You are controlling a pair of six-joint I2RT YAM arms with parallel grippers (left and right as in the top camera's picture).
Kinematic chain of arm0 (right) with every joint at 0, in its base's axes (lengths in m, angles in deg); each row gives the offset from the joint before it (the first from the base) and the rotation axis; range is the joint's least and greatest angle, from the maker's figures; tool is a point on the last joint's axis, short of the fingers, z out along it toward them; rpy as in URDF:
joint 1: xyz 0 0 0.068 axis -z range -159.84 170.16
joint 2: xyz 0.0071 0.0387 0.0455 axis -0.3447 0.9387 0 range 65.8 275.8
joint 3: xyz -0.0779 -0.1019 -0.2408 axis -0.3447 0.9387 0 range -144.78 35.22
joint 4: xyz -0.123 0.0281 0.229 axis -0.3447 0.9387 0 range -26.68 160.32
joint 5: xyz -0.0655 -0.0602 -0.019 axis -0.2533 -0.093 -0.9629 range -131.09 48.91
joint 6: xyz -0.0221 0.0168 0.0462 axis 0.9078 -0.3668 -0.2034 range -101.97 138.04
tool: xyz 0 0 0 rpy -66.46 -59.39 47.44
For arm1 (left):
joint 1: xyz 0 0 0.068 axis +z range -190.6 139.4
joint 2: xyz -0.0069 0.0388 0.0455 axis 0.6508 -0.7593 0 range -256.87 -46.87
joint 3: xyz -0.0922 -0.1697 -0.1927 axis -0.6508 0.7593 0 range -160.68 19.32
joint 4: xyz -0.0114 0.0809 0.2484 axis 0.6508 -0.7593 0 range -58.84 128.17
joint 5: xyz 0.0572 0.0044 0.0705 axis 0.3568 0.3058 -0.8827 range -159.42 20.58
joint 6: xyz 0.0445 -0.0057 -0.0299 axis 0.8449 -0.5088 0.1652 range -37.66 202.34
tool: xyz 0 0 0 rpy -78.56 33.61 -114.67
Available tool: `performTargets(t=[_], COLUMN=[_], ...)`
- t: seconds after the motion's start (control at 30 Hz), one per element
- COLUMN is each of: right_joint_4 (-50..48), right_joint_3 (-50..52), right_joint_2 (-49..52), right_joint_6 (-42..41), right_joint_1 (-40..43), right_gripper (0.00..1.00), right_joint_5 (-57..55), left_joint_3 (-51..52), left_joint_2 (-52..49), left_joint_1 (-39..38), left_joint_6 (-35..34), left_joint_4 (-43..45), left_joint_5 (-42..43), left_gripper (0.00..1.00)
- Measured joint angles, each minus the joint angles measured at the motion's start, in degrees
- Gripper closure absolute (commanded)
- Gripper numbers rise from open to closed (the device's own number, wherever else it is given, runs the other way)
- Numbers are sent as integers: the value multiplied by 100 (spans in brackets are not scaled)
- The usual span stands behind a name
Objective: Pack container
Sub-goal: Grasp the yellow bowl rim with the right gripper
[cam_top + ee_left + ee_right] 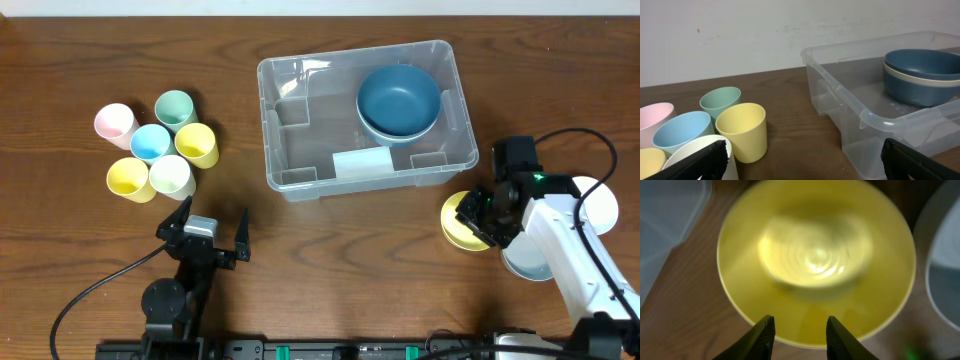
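Yellow bowl (815, 260): right of container (275, 120), not yet packed.
Right gripper (797, 330): jaws narrowly apart over bowl rim, likely set for pinching.
Left gripper (210, 222): jaws wide, empty.

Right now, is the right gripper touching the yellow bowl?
Cannot tell. In the right wrist view the right gripper frames the near rim of the yellow bowl, but the picture is blurred; overhead, the gripper hides that spot.
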Motion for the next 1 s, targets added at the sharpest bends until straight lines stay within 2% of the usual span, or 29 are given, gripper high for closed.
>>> performTargets(t=[0.27, 0.47, 0.8, 1.0], right_joint_4=[682, 710, -490, -1040], right_joint_3=[-2, 11, 944, 1335], right_joint_2=[-63, -63, -74, -72], right_joint_6=[-42, -256, -1263, -1576], right_joint_1=[0, 0, 0, 0], right_gripper=[68, 65, 63, 66], right_joint_5=[107, 122, 129, 138], left_joint_3=[0, 0, 0, 0], left_joint_2=[0, 0, 0, 0], left_joint_1=[0, 0, 0, 0], left_joint_6=[0, 0, 0, 0], left_joint_4=[0, 0, -2, -2], left_joint_5=[0, 0, 0, 0], left_gripper=[2, 2, 2, 2])
